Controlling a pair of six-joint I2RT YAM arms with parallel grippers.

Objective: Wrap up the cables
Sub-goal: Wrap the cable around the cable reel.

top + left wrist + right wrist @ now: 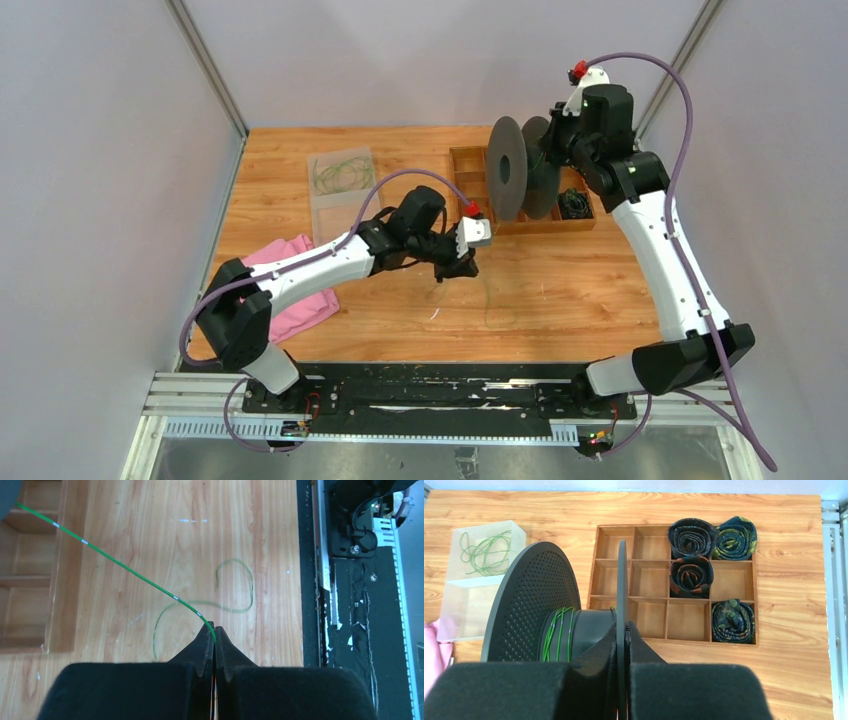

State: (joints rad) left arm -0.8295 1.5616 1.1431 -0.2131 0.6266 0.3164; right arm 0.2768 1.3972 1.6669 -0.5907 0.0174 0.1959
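A thin green cable [125, 569] runs taut from the upper left down into my left gripper [215, 630], which is shut on it at the fingertips. Its loose tail [235, 587] curls on the wooden table [165, 540] below. In the top view my left gripper [462, 262] hovers over the table's middle. A big black spool [534, 605] carries a few green cable turns [558, 632] on its hub. My right gripper [623, 627] is shut on the spool's near flange [622, 580], holding the spool [508, 168] up above the wooden tray [467, 160].
A wooden compartment tray [649, 565] holds several rolled dark ties [692, 536]. A clear plastic box [483, 555] at the back left contains more green cable [342, 173]. A pink cloth [300, 300] lies by the left arm. The black mounting rail [350, 620] borders the table's near edge.
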